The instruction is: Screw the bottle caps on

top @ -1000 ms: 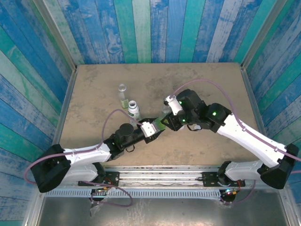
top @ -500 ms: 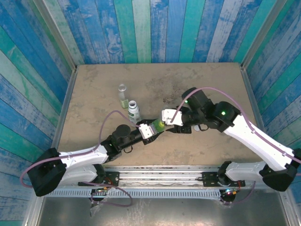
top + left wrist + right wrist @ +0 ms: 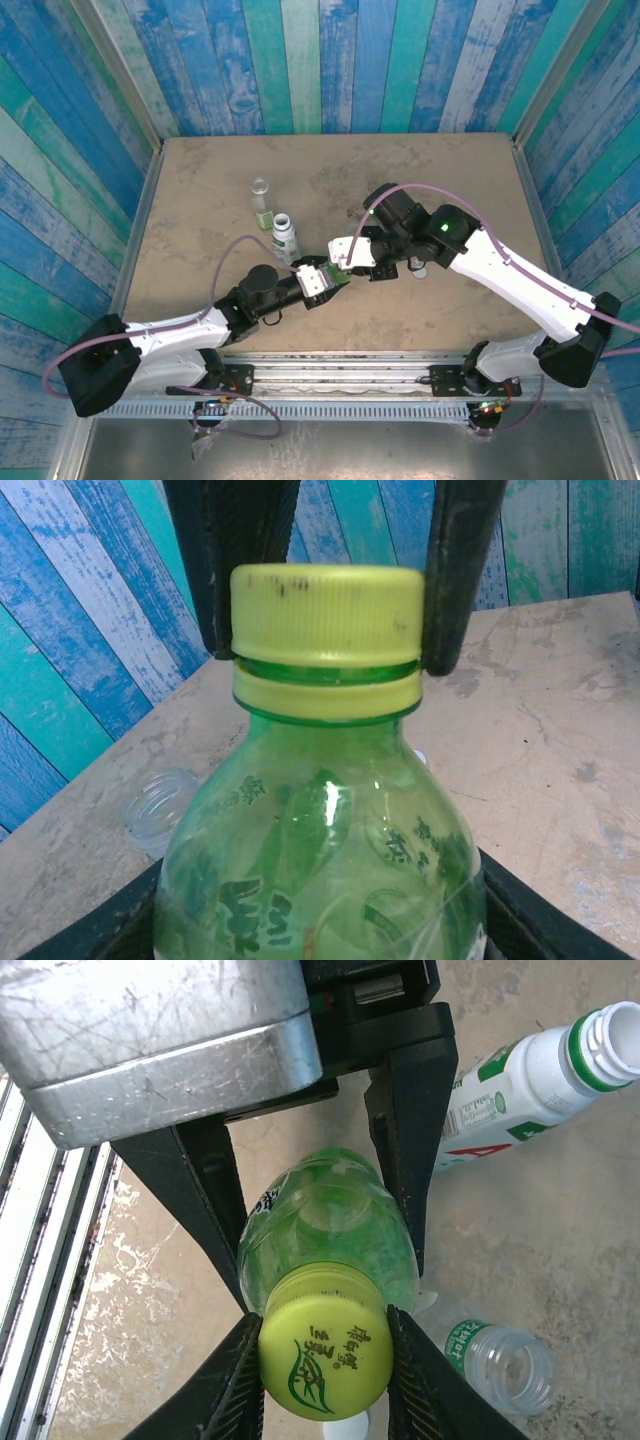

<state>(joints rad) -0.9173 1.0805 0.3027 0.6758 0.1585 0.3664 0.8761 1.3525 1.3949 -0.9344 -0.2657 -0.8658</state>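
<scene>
While my left gripper (image 3: 322,1250) clamps the green bottle (image 3: 320,850), my right gripper (image 3: 325,1365) pinches the yellow-green cap (image 3: 325,615).
Keep it square, twist gently, imo.

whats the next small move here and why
Probably rotate the right gripper to turn the yellow-green cap down: its fingers clamp the cap, the left gripper holds the green bottle, and a gap shows between cap and neck ring.

White-labelled bottle (image 3: 284,236), clear bottle (image 3: 261,203) block left of centre; free passage over far table (image 3: 440,165).
</scene>
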